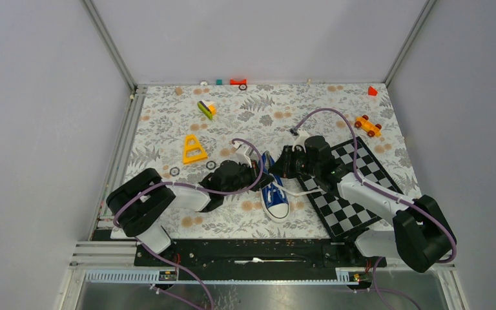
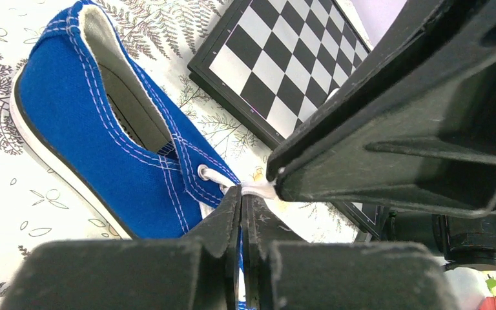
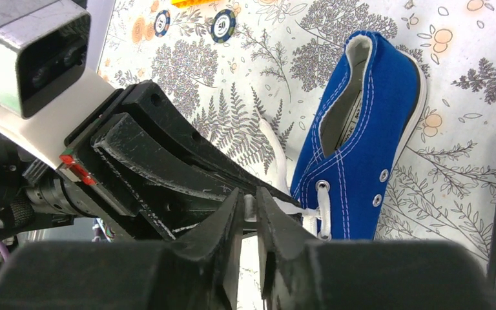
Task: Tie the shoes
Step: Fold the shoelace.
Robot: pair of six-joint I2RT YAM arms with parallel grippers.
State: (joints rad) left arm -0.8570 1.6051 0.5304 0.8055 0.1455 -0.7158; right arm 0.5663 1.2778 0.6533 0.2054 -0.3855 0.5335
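Observation:
The blue sneaker (image 1: 274, 196) lies on the floral mat with its white toe cap toward the arms. It also shows in the left wrist view (image 2: 97, 142) and the right wrist view (image 3: 355, 148). My left gripper (image 1: 259, 169) and right gripper (image 1: 283, 166) meet tip to tip over the shoe's lace area. In the left wrist view my left gripper (image 2: 243, 197) is shut, with a white lace (image 2: 257, 189) at its tips, coming from an eyelet. In the right wrist view my right gripper (image 3: 250, 205) is slightly open, with the white lace (image 3: 297, 210) between its tips. A lace end (image 1: 297, 192) trails right of the shoe.
A chessboard (image 1: 345, 187) lies right of the shoe, under the right arm. A yellow triangle (image 1: 194, 150), small rings (image 1: 175, 171) and poker chips (image 3: 223, 33) lie to the left. An orange toy car (image 1: 367, 125) and small blocks (image 1: 237, 81) are further back.

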